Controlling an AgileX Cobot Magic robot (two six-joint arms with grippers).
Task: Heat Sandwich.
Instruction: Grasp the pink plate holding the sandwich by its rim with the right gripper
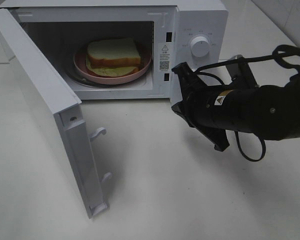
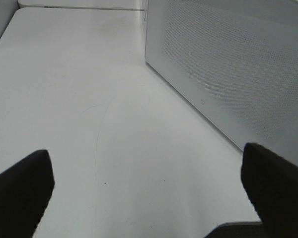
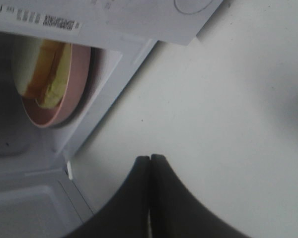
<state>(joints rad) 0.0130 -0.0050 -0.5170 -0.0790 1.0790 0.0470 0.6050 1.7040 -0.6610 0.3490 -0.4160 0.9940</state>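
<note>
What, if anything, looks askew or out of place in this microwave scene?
The sandwich on the pink plate is skewed: its top slice sits offset, leaving the lower slice poking out in front.

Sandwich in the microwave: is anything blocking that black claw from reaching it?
Nothing visible. The door is swung wide open, the sandwich sits on its plate inside the microwave, and the shut right gripper hangs just right of the opening.
</note>
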